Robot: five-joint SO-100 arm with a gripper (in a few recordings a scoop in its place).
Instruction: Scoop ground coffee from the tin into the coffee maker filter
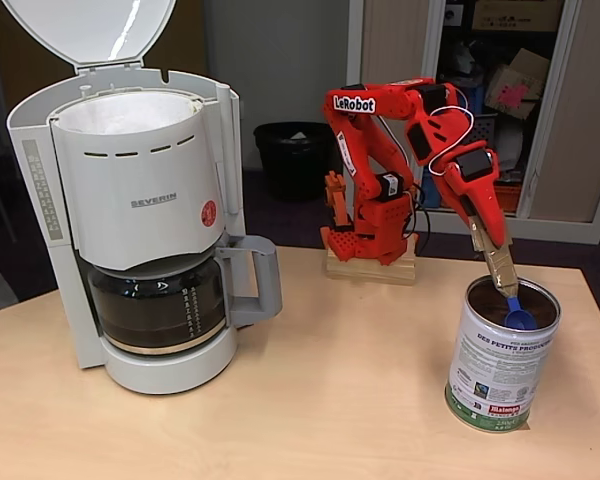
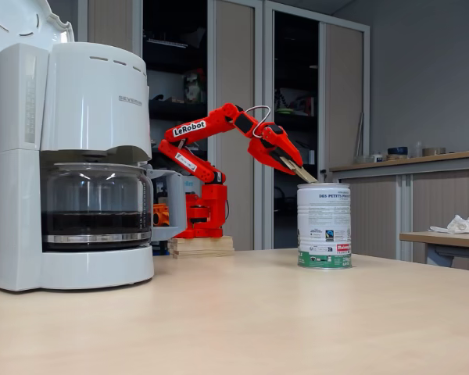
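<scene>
We judge the task early: jaws clamped on a blue scoop (image 1: 520, 318) dipped into the tin (image 1: 502, 356) directly below them, no ground coffee visibly lifted, coffee maker filter (image 1: 128, 112) well apart, seemingly unfilled.

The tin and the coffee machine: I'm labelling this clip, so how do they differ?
The tin is a low shiny cylinder with a printed label; the coffee machine is taller, boxy and white. The tin stands at the picture's right with a blue scoop dipped in; the machine stands left, untouched. Both are open-topped and upright on the table.
</scene>
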